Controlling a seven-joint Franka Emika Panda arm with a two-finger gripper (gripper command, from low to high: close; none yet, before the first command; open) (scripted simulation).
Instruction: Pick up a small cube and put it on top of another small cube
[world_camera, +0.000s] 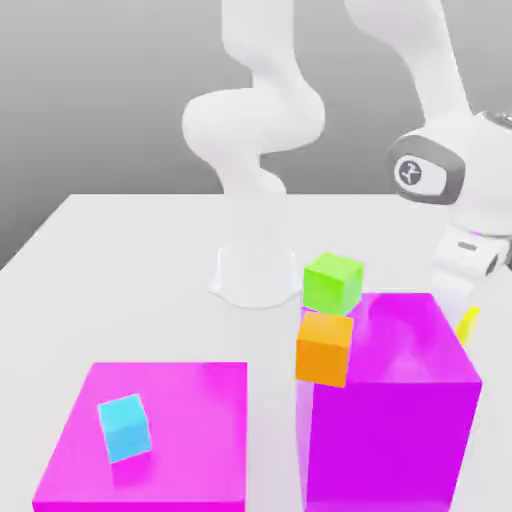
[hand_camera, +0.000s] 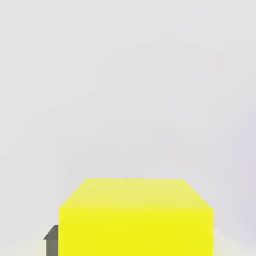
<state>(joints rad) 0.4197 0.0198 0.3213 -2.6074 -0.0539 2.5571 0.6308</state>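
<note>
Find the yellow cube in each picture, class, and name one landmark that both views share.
Exterior view: the yellow cube peeks out as a sliver at the exterior view's right, behind the tall magenta block, under the arm's hand.
Hand view: the yellow cube sits close up in the foreground.
Shared landmark: the pale grey table.

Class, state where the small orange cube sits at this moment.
In the exterior view, the small orange cube sits on top of the tall magenta block, at its front-left corner, in front of the small green cube.
</note>
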